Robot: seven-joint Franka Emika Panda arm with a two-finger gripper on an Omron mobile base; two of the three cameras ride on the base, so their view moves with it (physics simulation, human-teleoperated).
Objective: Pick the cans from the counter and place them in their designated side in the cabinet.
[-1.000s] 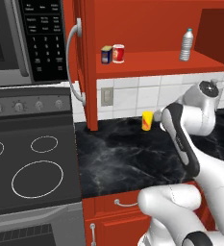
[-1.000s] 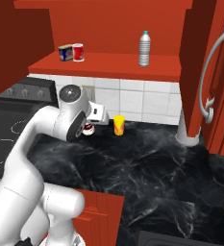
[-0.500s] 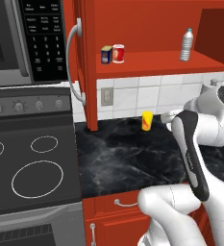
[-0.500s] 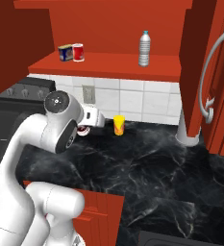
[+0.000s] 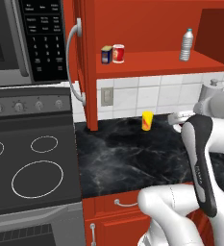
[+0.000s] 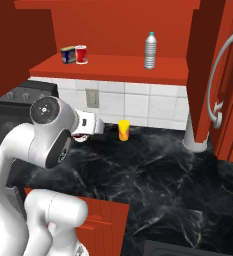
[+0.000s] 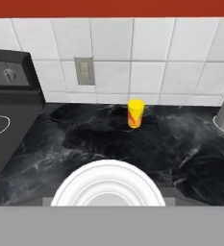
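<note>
Cans: red can [image 5: 118, 53] sits on cabinet [image 5: 147, 29] shelf's left end, touching blue box [image 5: 106, 55]; shelf mid bare, bottle [image 5: 186, 45] far right. Gripper [image 6: 79, 136] clenched on maroon can [image 6: 79, 137] above counter [image 6: 153, 170], cup [image 6: 123, 130] nearby, front area bare. Hand view adds stove [image 7: 7, 120] edge & wall outlet [image 7: 85, 70].

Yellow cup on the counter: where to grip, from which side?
Yellow cup: across its mid-body, from the open front of the counter. It stands upright, a narrow cylinder with nothing beside it; the tiled wall sits close behind.
</note>
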